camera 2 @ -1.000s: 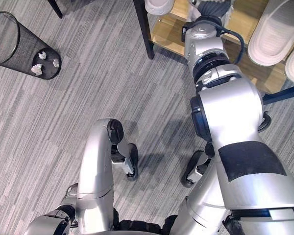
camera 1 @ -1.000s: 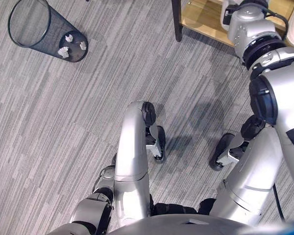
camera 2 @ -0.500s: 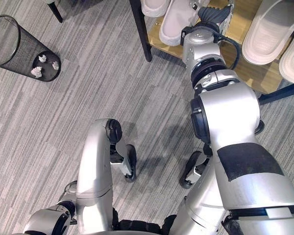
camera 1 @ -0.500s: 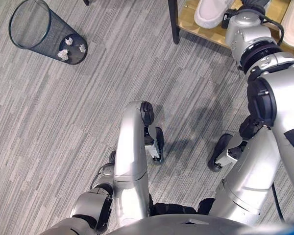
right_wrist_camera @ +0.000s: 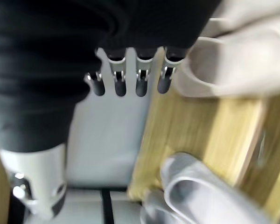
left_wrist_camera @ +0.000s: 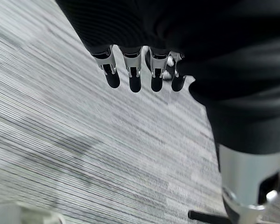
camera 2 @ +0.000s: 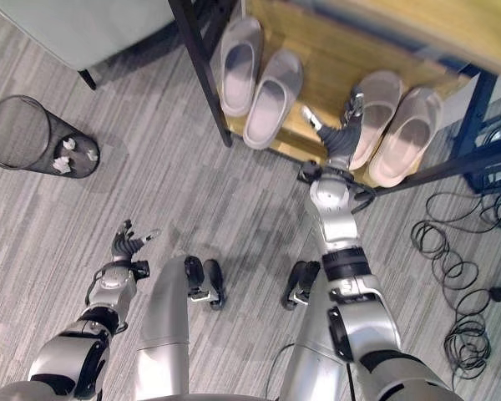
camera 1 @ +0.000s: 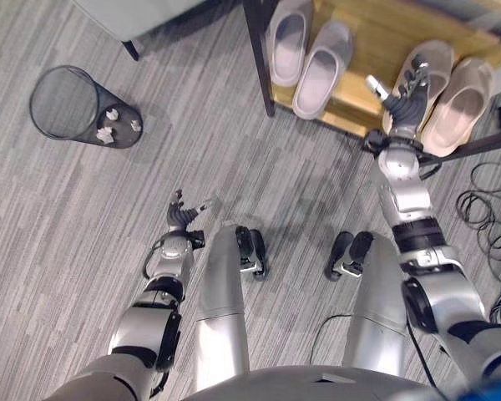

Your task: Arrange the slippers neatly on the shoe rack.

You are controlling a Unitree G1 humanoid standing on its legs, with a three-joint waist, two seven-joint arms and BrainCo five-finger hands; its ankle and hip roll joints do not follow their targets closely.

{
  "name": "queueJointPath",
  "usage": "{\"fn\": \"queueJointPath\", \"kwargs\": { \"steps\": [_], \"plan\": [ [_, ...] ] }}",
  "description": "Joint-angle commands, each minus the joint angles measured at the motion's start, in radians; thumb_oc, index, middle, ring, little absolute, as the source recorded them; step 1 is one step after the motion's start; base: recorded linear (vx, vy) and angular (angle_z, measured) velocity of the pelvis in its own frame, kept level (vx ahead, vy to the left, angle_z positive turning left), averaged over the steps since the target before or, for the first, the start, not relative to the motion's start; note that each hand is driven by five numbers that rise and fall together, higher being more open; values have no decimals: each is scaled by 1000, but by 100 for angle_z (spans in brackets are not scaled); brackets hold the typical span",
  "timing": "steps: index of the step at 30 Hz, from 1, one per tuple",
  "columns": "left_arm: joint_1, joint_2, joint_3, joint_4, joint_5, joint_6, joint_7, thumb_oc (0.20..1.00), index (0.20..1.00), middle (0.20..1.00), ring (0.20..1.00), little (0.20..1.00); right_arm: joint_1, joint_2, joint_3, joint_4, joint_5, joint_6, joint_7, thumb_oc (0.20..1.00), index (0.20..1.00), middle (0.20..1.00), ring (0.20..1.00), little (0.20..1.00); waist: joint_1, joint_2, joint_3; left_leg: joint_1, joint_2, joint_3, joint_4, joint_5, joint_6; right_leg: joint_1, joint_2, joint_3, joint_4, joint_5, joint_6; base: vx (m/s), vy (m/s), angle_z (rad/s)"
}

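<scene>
Camera view now pulled back, taking in the whole shoe rack (camera 1: pixel 376 33) along the top of the frame. Four slippers on its wooden shelf: grey pair (camera 1: pixel 309 54) at upper centre, beige pair (camera 1: pixel 447 96) at upper right, each pair side by side. Right hand (camera 1: pixel 403 93), half a second ago hidden behind its own arm, now lifted over the beige pair with fingers spread, holding nothing. Left hand (camera 1: pixel 182 219) at lower left above the carpet, fingers loose and empty. Mesh bin (camera 1: pixel 75 107) at left. Probably not finished yet, though nothing left on the floor to place.
</scene>
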Motion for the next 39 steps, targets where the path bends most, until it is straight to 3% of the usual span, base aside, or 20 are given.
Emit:
{"fn": "queueJointPath", "kwargs": {
  "steps": [1,3,8,13,16,17,20,21,24,28,39],
  "plan": [
    [-80,26,-9,112,15,-33,47,1000,1000,1000,1000,1000,-257,-53,97,63,-171,-71,36,1000,1000,1000,1000,1000,25,-22,38,-178,40,-117,199,-44,-12,-44,-72,125,72,24,68,-15,-64,19],
    [-99,31,-25,110,26,-49,59,1000,1000,1000,1000,1000,-306,-97,218,103,-278,-63,16,1000,1000,1000,1000,1000,27,-31,28,-210,40,-127,229,-47,-15,-80,-73,135,100,13,66,16,-77,21],
    [-135,60,-37,107,30,-73,85,1000,1000,1000,1000,1000,-479,-125,427,300,-437,53,55,1000,1000,1000,1000,1000,37,-59,59,-241,29,-117,323,-82,-16,-154,-59,204,217,-27,67,49,-57,14],
    [-135,78,-49,62,50,-88,96,1000,1000,1000,1000,1000,-566,-131,543,390,-498,54,43,1000,1000,1000,1000,1000,46,-78,105,-241,31,-123,417,-115,-25,-186,-54,258,331,-50,63,88,-68,2],
    [-159,126,-49,32,77,-83,110,1000,1000,1000,1000,1000,-663,-105,649,493,-574,64,-7,1000,1000,1000,1000,1000,59,-101,163,-241,41,-144,559,-170,-38,-235,-54,327,504,-87,63,191,-71,5],
    [-198,165,-47,36,90,-89,130,1000,1000,1000,1000,1000,-690,-104,691,531,-626,34,-97,1000,1000,1000,1000,1000,69,-87,199,-241,33,-184,652,-201,-39,-238,-57,344,604,-110,61,188,-18,7],
    [-206,186,-44,28,113,-98,164,1000,1000,1000,1000,1000,-713,-107,685,526,-653,18,-170,1000,1000,1000,1000,1000,75,-80,225,-241,33,-207,706,-225,-39,-238,-58,357,664,-124,61,97,22,-1],
    [-218,221,-30,12,127,-99,194,1000,1000,1000,1000,1000,-735,-118,685,505,-676,2,-250,1000,1000,1000,1000,1000,81,-72,257,-241,27,-226,749,-240,-31,-238,-61,371,703,-127,60,41,48,-13],
    [-263,285,-18,-7,132,-94,231,1000,1000,1000,1000,1000,-764,-135,668,439,-712,-9,-338,1000,1000,1000,1000,1000,85,-55,303,-241,21,-247,812,-271,-26,-238,-60,389,763,-139,59,12,74,-7],
    [-254,281,-26,-6,177,-103,254,1000,1000,1000,1000,1000,-784,-108,696,458,-753,18,-332,1000,1000,1000,1000,1000,83,-49,338,-241,7,-256,859,-297,-19,-238,-47,410,812,-149,55,10,52,-8],
    [-254,296,-28,32,200,-107,290,1000,1000,1000,1000,1000,-822,-47,737,644,-783,92,-326,1000,1000,1000,1000,1000,80,-53,313,-241,4,-248,854,-300,-9,-238,-41,413,822,-143,58,3,19,-2]
  ]
}}
